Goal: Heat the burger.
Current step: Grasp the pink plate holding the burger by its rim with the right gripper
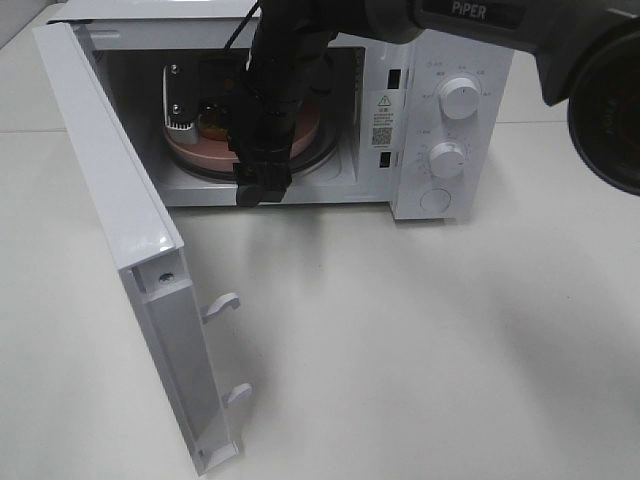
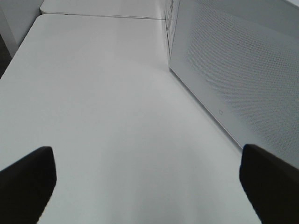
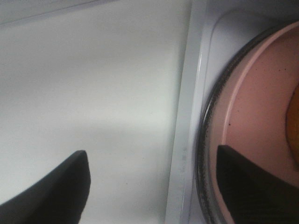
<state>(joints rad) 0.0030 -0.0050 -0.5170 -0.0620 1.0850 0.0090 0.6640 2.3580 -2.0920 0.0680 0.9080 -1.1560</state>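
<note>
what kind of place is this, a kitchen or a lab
Probably a lab or test bench rather than a kitchen: a white microwave stands alone, door open, on a bare white table, with a robot arm reaching inside.

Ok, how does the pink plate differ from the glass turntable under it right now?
The pink plate is opaque, while the glass turntable is clear with a dark-looking edge. The pink plate is narrower, so the glass turntable's rim shows around it. The pink plate lies on top and carries the burger; the glass turntable sits beneath it. Both are round, flat and inside the open microwave.
</note>
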